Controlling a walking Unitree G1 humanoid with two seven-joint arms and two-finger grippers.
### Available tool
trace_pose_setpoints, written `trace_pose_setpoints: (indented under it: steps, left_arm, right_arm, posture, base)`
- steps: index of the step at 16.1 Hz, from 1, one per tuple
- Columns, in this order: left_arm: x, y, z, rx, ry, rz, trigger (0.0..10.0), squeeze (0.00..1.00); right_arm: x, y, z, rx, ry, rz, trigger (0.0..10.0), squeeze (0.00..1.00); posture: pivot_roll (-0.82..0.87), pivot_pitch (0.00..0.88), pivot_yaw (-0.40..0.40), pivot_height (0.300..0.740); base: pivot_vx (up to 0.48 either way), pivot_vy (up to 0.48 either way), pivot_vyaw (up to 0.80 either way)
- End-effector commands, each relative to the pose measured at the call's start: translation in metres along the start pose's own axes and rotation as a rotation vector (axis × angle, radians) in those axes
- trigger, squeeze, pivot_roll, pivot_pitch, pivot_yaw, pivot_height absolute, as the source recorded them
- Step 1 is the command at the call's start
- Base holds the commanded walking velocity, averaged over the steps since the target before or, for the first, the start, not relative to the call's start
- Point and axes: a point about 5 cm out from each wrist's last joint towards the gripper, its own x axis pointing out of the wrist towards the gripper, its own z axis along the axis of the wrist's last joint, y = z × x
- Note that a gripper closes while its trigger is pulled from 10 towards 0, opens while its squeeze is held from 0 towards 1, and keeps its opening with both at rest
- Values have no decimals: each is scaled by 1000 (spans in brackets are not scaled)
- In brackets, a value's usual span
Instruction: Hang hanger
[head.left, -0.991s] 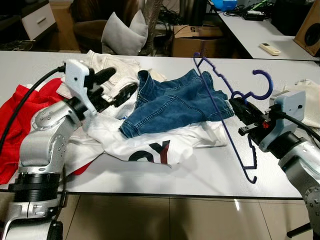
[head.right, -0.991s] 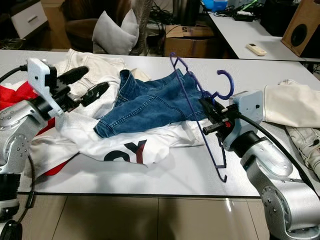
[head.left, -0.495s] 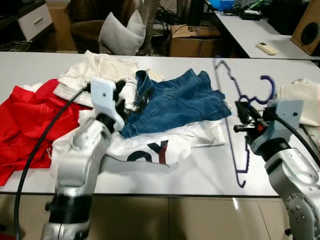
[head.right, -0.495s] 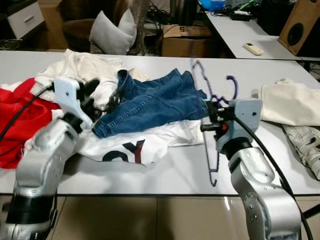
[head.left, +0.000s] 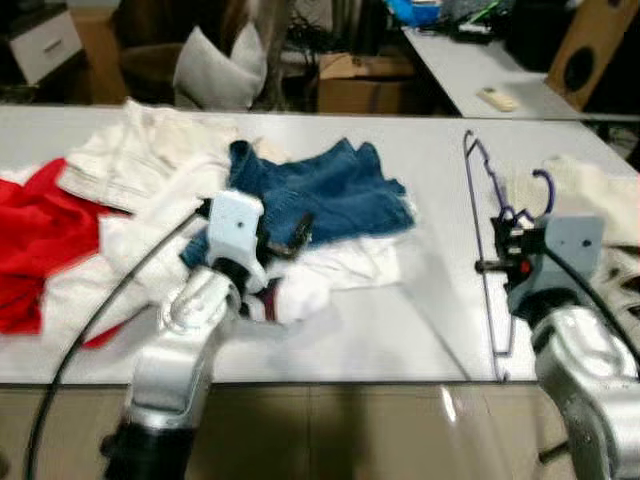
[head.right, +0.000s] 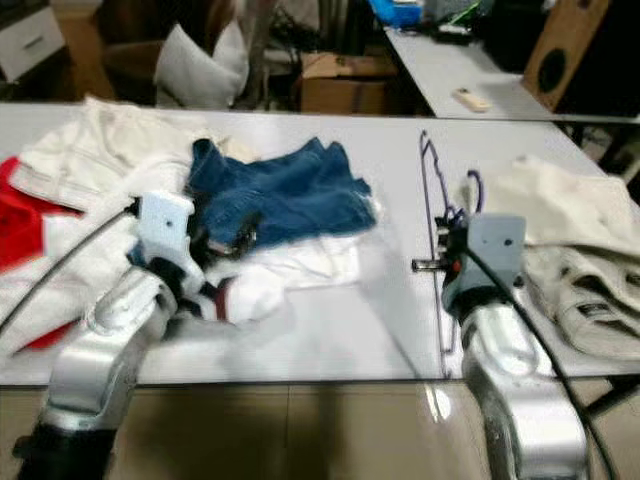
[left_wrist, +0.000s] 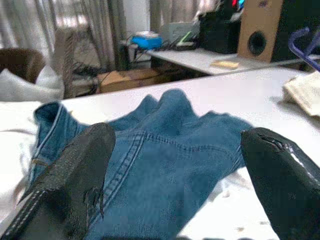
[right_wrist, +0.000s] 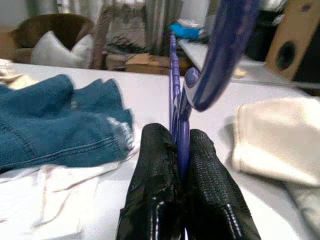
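Your right gripper (right_wrist: 181, 165) stays clamped on the purple hanger (head.left: 484, 215), now swung clear of the jeans (head.left: 320, 190), while your left gripper (left_wrist: 175, 165) hovers open above them, so carry on to a rail.

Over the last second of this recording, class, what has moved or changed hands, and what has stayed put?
The right gripper kept its hold on the purple hanger and swung it clear of the blue jeans; it now hangs edge-on over bare table. The left gripper, fingers open, dropped from above the white clothes to the jeans' edge. The camera shifted too. The clothes pile stayed where it lay.
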Motion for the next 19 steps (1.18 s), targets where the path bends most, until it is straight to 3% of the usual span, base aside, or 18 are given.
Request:
trace_pose_setpoints:
  steps: [1,9,12,16,18,19]
  left_arm:
    - [1,-2,5,2,-11,-2,10000,333]
    - [6,-6,2,7,-8,-19,10000,333]
    - [2,-3,-4,-15,16,22,10000,200]
    - [4,-2,-8,-6,24,13,10000,169]
    - [5,-4,-11,-6,31,11,10000,149]
    - [4,-6,-13,-4,29,12,10000,106]
  right_arm:
    - [0,-3,4,-10,-25,-16,10000,0]
    - [-5,-3,15,-35,-63,-19,10000,0]
    - [-6,0,15,-52,-56,17,10000,0]
    - [-9,-1,9,-53,-18,15,10000,0]
    - [-9,-10,-3,-91,59,-8,10000,0]
    - [-8,-11,-9,-68,94,21,10000,0]
  posture:
    - [-158,0,-7,740]
    - [-190,0,3,740]
    - [-202,0,0,740]
    - [-218,0,10,740]
    - [-222,0,13,740]
    - [-216,0,3,740]
  base:
    - [0,-405,-800]
    - [0,-385,-798]
    - [0,0,0]
    - [0,0,0]
    - [0,0,0]
    - [0,0,-775]
